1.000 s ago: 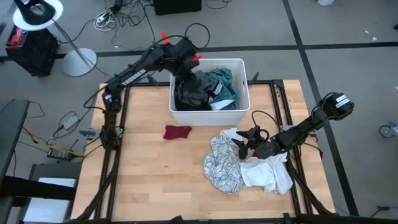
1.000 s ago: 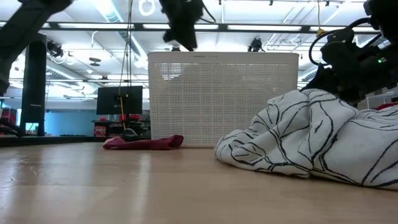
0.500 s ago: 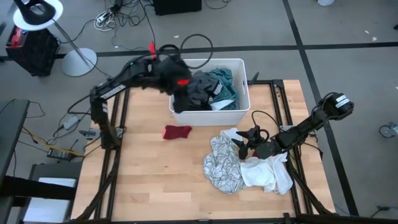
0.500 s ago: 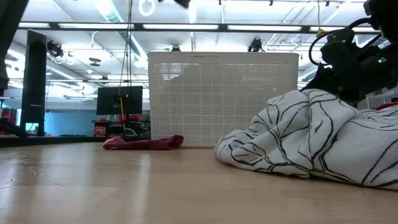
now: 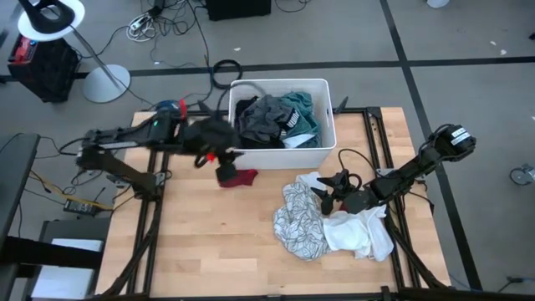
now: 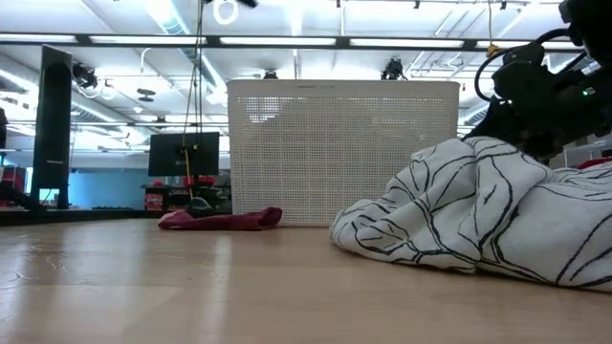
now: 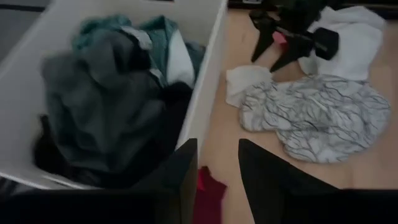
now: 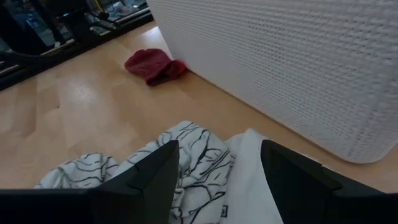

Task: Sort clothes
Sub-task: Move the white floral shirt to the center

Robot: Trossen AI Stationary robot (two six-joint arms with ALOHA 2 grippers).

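Clothes (image 5: 276, 117) dropped in bin (image 5: 328, 125); left gripper (image 5: 219, 160), fingers spread, swung out over red piece (image 5: 239, 177); right gripper (image 5: 328, 194) unmoved, fingers spread.

A robotics lab or workshop. Loose cables (image 5: 167, 21) trail over grey floor around the framed wooden tabletop (image 5: 201, 242). Beyond it hang long ceiling strip lights (image 6: 316, 40), with a dark monitor (image 6: 184, 153) below.

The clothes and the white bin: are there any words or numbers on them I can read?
No text here can be read.
The dark garment in the white rectangular plastic bin shows white lettering: too small and blurred to read.
The white fabric garment with black squiggly lines: a line pattern only, no letters.
The small red cloth: nothing printed that shows.
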